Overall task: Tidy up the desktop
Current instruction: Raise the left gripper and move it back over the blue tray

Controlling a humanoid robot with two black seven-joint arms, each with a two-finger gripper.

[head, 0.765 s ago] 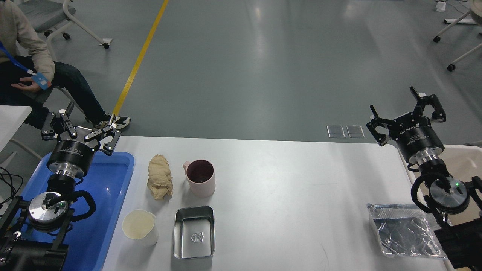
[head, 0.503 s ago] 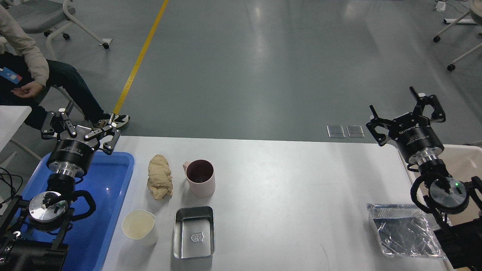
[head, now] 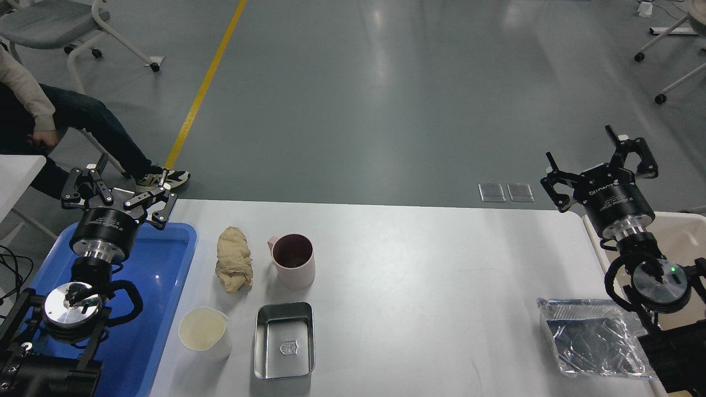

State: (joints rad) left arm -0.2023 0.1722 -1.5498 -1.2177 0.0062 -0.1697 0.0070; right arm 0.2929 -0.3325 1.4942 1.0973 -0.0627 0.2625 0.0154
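Observation:
The white desktop [head: 419,275] carries a crumpled beige cloth [head: 234,259], a pink mug [head: 293,261], a cream cup [head: 204,332], a shiny metal tin [head: 284,339] and a clear plastic bag [head: 593,337] at the right front. My left gripper [head: 116,190] is open and empty, raised over the far end of the blue tray [head: 157,309], left of the cloth. My right gripper [head: 604,162] is open and empty, raised past the desktop's far right corner, well behind the bag.
A beige bin [head: 681,237] stands at the desktop's right edge under my right arm. A seated person [head: 66,121] and chair are off the far left corner. Grey floor with a yellow line lies beyond the desktop.

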